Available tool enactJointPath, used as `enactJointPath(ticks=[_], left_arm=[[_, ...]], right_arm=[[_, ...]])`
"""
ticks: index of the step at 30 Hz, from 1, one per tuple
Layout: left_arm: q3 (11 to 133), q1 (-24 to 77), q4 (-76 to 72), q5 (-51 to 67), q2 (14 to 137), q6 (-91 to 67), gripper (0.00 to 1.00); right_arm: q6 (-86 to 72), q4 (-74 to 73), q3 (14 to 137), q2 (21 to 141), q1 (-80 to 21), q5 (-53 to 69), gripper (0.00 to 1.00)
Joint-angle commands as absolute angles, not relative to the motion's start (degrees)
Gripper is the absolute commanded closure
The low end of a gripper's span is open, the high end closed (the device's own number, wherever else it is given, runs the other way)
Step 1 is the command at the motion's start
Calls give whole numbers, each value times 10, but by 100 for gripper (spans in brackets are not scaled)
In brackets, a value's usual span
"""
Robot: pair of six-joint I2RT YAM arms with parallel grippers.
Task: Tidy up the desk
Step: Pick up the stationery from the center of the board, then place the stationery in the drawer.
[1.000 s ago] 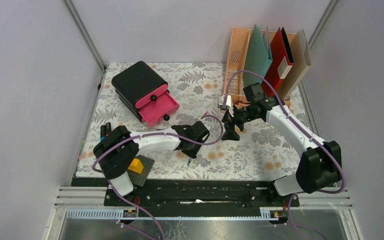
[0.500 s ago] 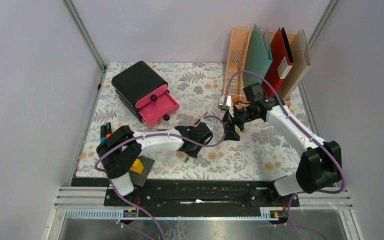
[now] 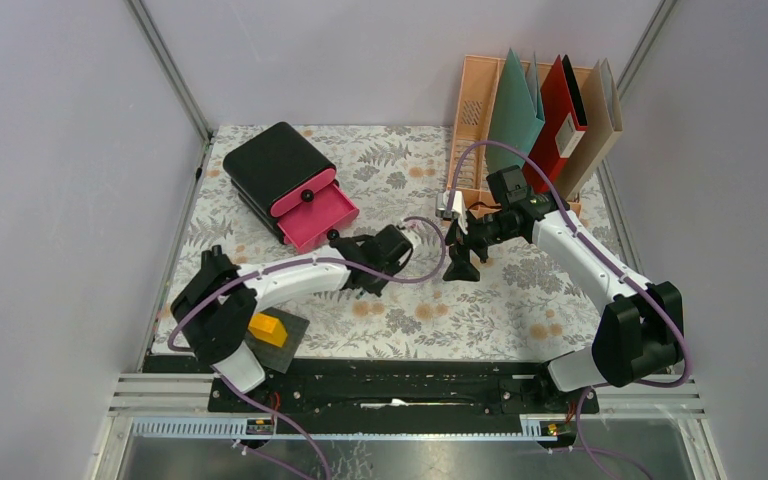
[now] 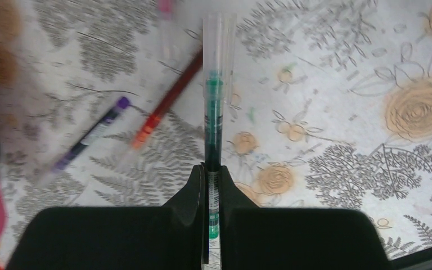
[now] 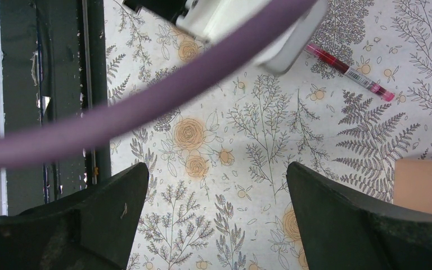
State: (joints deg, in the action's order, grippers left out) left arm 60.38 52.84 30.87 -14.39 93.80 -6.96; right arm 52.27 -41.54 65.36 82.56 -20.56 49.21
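Currently the left arm stretches from its base at the near left corner diagonally toward the middle of the tabletop (image 3: 520,310), its white forearm low and its wrist just beside the open pink drawer (image 3: 318,215) of the glossy black drawer box (image 3: 275,165). The left gripper (image 4: 214,169) is clamped on a slim green pen (image 4: 214,107) with a clear plastic cap, which juts straight forward from between the matte black jaws. Beyond it, a purple pen (image 4: 90,135) and a red pen (image 4: 166,101) lie slanted on the cloth. The right arm bends at the elbow and reaches in from the near right, and the right gripper (image 5: 216,188) points down with its jaws spread wide and nothing between them. A pink-red pen (image 5: 349,70) lies on the cloth below. The tabletop fills the floor of the cell, flat and rectangular, covered in pale cloth printed with grey ferns and orange flowers. A ribbed peach file rack (image 3: 475,100) stands at its far right.
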Motion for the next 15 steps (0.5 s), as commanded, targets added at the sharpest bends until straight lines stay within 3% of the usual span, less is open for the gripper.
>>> enactJointPath(ticks=[1, 15], left_arm=[[650, 494, 305, -158, 890, -5, 100], [722, 385, 340, -268, 874, 118, 100]], right_arm=[[531, -419, 655, 822, -203, 512, 0], [532, -419, 655, 822, -203, 512, 0]])
